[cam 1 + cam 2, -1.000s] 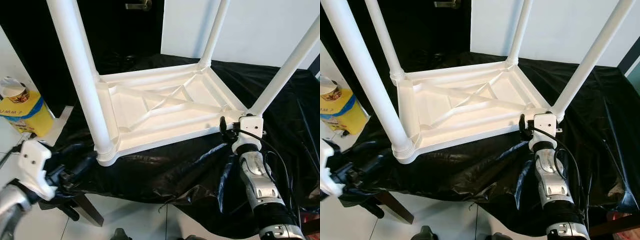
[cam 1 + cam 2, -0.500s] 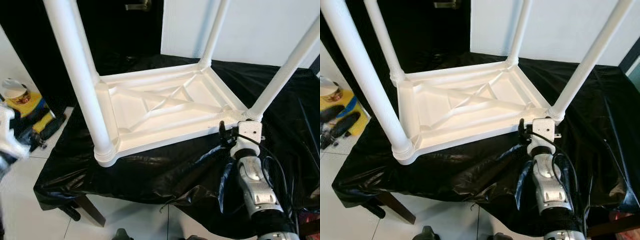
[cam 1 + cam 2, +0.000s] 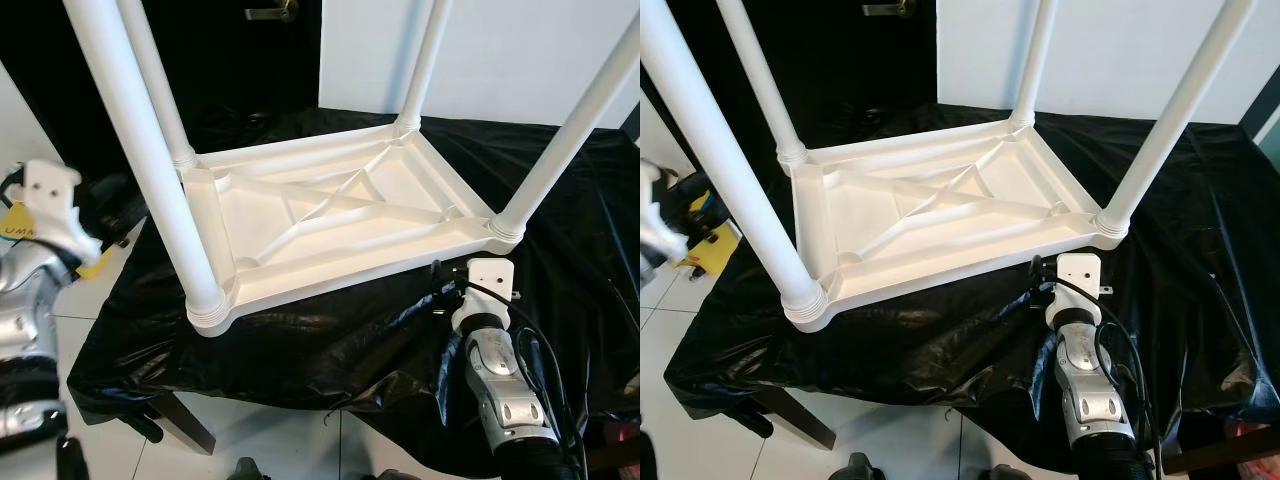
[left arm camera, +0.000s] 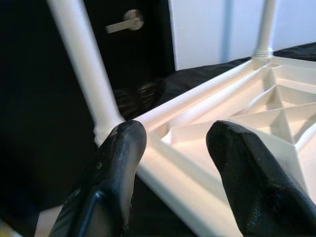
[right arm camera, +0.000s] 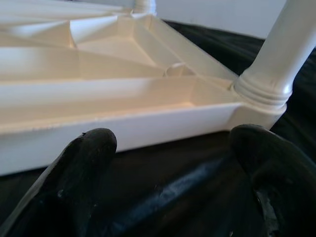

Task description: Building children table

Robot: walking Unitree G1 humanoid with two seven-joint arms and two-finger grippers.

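Since a second earlier, both arms had moved: the right gripper (image 5: 168,192) sat just short of the near rim, and the left gripper (image 4: 177,173) was up by the far-left corner, both spread wide and empty. That upside-down white plastic children's table (image 3: 330,215) lay on the black plastic sheet (image 3: 330,340), legs up. Looked light, stiff and slick; I'd grab the ribbed rim, not the smooth round legs (image 3: 150,170).

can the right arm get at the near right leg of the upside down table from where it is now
Probably yes. The right end effector is open, just short of the table edge, facing the near right leg, with only black sheeting between them.
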